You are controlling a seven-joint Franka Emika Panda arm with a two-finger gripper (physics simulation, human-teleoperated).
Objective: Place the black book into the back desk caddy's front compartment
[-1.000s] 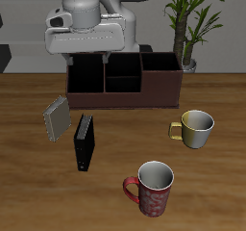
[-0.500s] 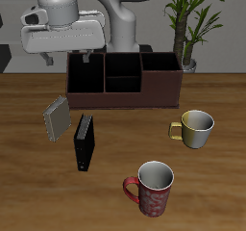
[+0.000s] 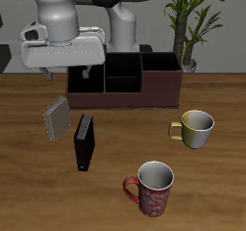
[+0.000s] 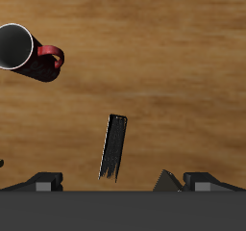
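The black book point(image 3: 86, 143) stands upright on the table in front of the back desk caddy point(image 3: 123, 81), a long reddish-brown box with black cells. My gripper point(image 3: 67, 73) is open and empty. It hangs above the caddy's end, over the table behind the books. In the wrist view the black book point(image 4: 114, 148) shows edge-on just ahead of my gripper point(image 4: 120, 183), whose fingertips point(image 4: 44, 181) stand wide apart.
A grey book point(image 3: 56, 118) leans beside the black book. A cream mug point(image 3: 195, 128) stands at the right and a red patterned mug point(image 3: 151, 189) nearer the table's front edge; the red mug also shows in the wrist view point(image 4: 24, 52). A potted plant point(image 3: 187, 23) stands behind the caddy.
My gripper has moved sideways from above the caddy's back toward the caddy's end near the books, and has come lower. The books and mugs have not moved.
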